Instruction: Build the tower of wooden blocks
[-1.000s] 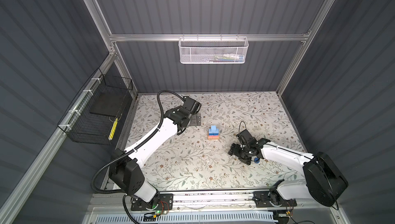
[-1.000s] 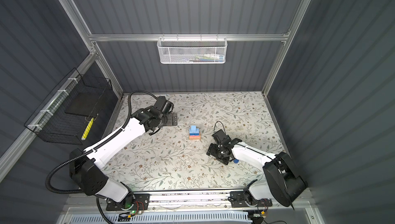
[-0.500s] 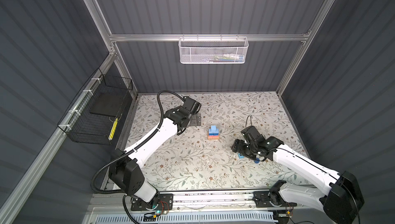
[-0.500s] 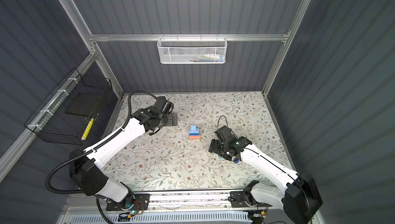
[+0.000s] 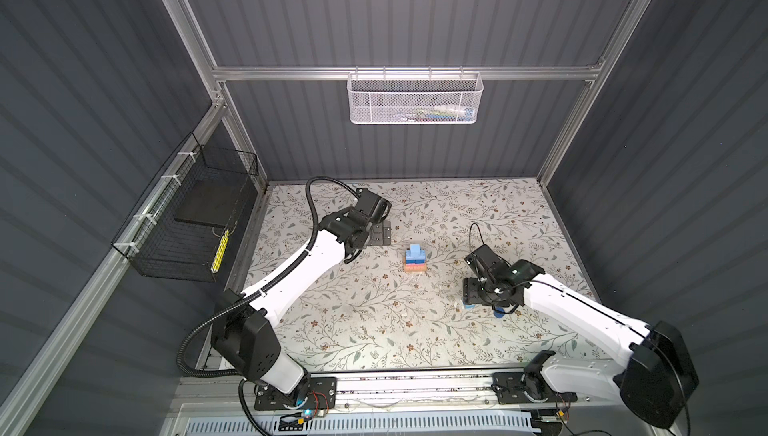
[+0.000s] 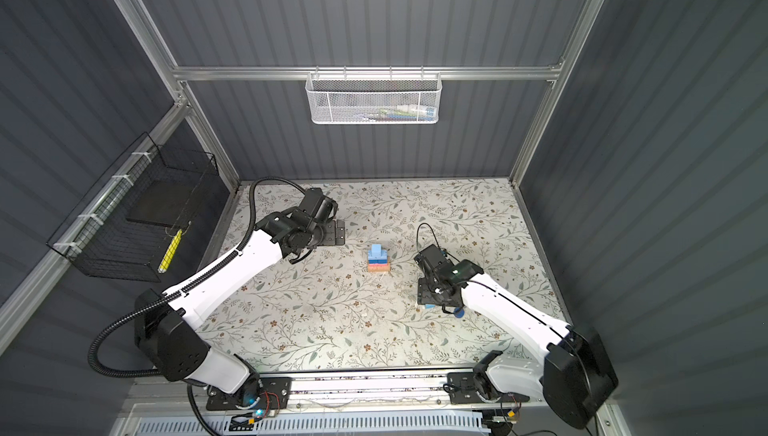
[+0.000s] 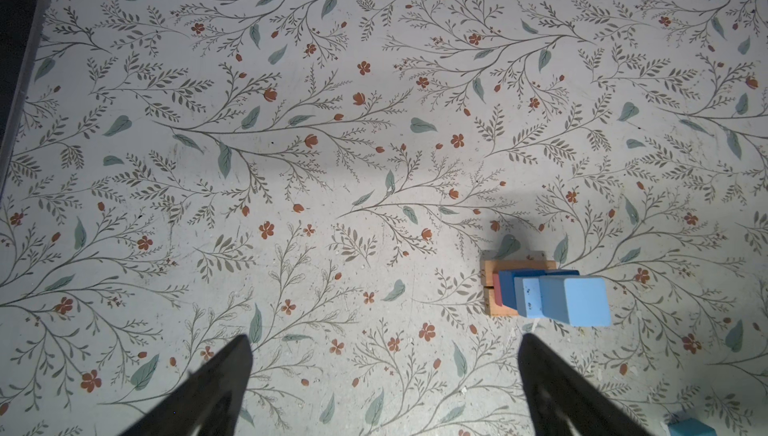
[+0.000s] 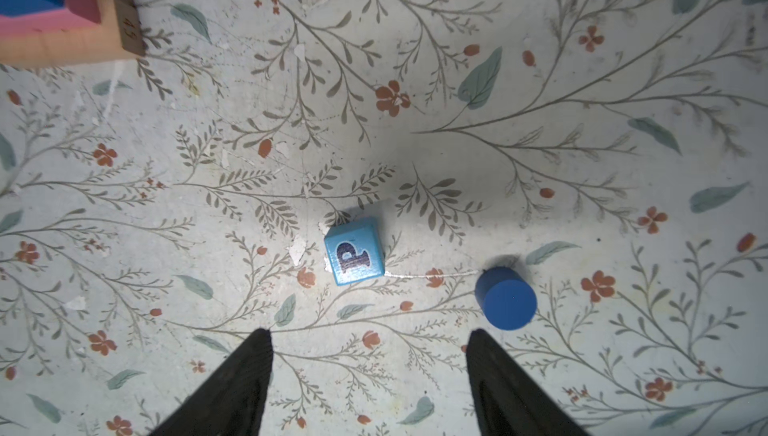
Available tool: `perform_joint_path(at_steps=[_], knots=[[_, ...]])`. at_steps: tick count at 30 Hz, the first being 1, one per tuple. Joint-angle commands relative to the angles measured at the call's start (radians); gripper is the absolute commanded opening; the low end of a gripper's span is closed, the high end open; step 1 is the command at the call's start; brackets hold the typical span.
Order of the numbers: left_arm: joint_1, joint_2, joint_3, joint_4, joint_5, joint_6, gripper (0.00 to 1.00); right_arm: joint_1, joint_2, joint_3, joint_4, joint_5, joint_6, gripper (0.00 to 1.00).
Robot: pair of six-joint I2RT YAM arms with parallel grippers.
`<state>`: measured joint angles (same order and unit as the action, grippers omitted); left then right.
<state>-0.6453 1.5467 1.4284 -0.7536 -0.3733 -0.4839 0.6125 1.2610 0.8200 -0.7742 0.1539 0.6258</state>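
Observation:
The wood block tower (image 5: 415, 259) (image 6: 379, 261) stands mid-table: tan bars at the bottom, a pink bar, dark blue blocks, and a light blue cube on top (image 7: 575, 301). Its lower corner shows in the right wrist view (image 8: 50, 10). A loose light blue cube marked "P" (image 8: 354, 252) (image 5: 469, 307) and an upright dark blue cylinder (image 8: 506, 299) (image 5: 498, 312) sit right of the tower. My right gripper (image 8: 370, 332) (image 5: 471, 290) hovers over them, open and empty, with the cube just ahead of its fingertips. My left gripper (image 7: 384, 338) (image 5: 380, 234) is wide open and empty, to the left of the tower.
A white mesh basket (image 5: 415, 99) hangs on the back wall and a black wire basket (image 5: 195, 226) on the left wall. The floral table (image 5: 374, 321) is walled at the back and both sides, with a rail (image 5: 415, 384) along its front.
My right arm's elbow has swung out to the right while its gripper stayed over the loose blocks, its jaws narrowing a little. The left arm has not moved.

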Motion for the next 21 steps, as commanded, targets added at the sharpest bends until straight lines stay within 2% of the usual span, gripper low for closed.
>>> perform_joint_path(at_steps=[1,12,21], knots=[[0.001,-0.018,-0.006,0.005,0.008,0.018,1.00,0.003,0.066,0.019,0.020,-0.020,-0.069,0.73],[0.001,-0.014,-0.006,-0.002,0.002,0.019,1.00,0.002,0.190,0.018,0.099,-0.045,-0.117,0.70],[0.001,-0.005,-0.006,-0.001,0.011,0.013,1.00,-0.003,0.215,-0.014,0.146,-0.075,-0.104,0.65]])
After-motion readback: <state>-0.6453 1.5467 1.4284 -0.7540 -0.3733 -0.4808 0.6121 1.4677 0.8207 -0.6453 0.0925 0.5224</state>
